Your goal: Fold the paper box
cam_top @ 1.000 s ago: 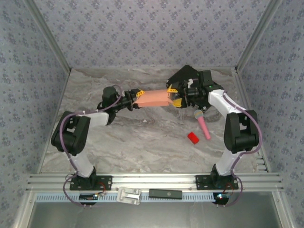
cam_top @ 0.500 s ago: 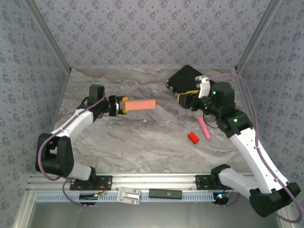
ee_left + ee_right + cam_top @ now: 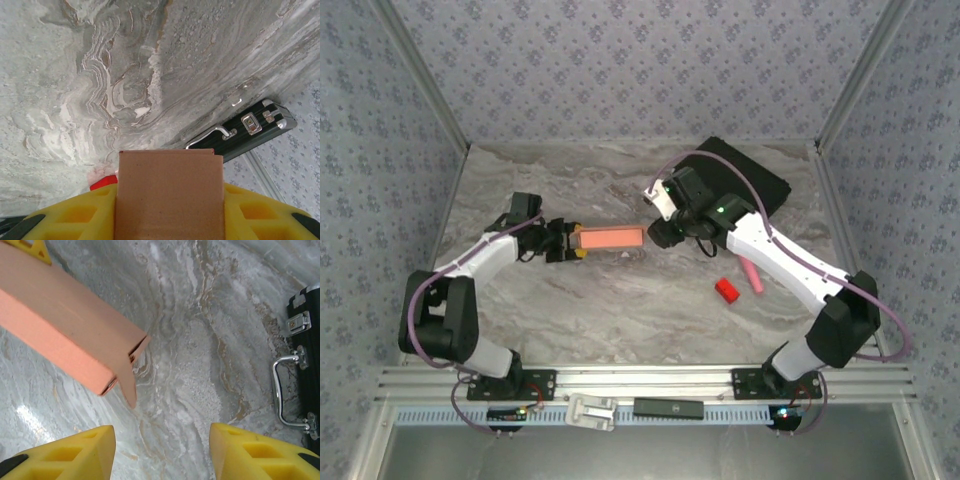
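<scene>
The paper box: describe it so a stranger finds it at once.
On the marble table, look left of the black case. The left tool grips one end of a long salmon-orange paper box. The red block and pink stick are smaller and ungripped.

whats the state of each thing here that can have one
paper box: folded into a long box, free-end flap untucked
left pincer: shut on one end of the paper box
right pincer: open, empty, near the flap
black case: closed, lying flat
</scene>
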Robot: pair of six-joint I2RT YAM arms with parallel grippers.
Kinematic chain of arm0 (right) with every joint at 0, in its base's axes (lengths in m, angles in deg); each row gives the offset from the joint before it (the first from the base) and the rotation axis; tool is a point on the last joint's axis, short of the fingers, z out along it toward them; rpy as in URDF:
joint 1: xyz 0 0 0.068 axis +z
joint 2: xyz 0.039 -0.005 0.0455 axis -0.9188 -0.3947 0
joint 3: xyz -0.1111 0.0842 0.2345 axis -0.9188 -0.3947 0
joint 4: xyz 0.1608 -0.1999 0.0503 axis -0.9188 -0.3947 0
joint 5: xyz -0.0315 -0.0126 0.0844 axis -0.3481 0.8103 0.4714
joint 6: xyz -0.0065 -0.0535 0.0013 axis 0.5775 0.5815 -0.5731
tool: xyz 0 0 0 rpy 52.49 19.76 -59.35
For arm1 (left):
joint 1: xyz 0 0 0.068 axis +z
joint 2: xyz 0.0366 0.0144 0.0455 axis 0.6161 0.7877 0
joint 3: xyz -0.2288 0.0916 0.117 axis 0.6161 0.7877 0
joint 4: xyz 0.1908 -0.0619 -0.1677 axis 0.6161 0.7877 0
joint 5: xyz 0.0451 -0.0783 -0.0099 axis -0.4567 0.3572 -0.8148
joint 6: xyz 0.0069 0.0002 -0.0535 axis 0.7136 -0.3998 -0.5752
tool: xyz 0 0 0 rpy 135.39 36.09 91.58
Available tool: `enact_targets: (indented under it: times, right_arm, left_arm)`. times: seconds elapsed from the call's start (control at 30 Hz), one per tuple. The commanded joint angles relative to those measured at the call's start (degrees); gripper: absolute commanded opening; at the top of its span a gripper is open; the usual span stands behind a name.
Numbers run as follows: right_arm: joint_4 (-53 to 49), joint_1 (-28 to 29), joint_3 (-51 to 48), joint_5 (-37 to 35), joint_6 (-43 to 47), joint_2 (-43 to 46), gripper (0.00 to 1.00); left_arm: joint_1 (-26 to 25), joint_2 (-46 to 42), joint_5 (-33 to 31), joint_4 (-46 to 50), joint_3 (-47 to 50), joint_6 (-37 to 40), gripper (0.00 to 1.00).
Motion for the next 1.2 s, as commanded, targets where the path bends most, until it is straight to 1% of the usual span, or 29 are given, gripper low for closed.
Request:
enact_targets:
  times: [0.0, 0.17, 0.5, 0.77, 0.97, 1.07, 1.17]
  right_arm:
    - [-2.6, 0.1, 3.2, -0.8, 0.2, -1.3, 0.5]
    - [-3.0, 0.4, 4.2, 0.0, -0.4, -4.6, 0.43]
    - [-2.4, 2.1, 7.2, 0.0, -1.9, -8.8, 0.43]
    - [-2.6, 2.7, 8.8, -0.5, -2.8, -10.7, 0.3]
    - [-2.5, 3.0, 8.2, -0.9, -4.4, -10.7, 0.17]
    - [-2.2, 3.3, 7.7, -1.2, -5.2, -10.5, 0.14]
    - [-1.6, 3.7, 7.1, -1.7, -6.4, -10.3, 0.12]
  left_arm:
    - [0.6, 0.5, 0.4, 2.9, 0.2, -1.0, 0.26]
    - [0.7, 0.3, 0.3, 2.5, 0.8, -2.1, 0.25]
    - [0.7, 0.2, 0.2, 2.5, 1.2, -2.2, 0.23]
    - [0.7, 0.3, 0.4, 2.0, 1.2, -2.5, 0.22]
    - [0.7, 0.4, 0.5, 1.6, 1.2, -2.9, 0.21]
    - [0.7, 0.5, 0.7, 1.3, 1.0, -3.0, 0.21]
    - [0.7, 0.5, 0.8, 1.0, 1.0, -3.2, 0.2]
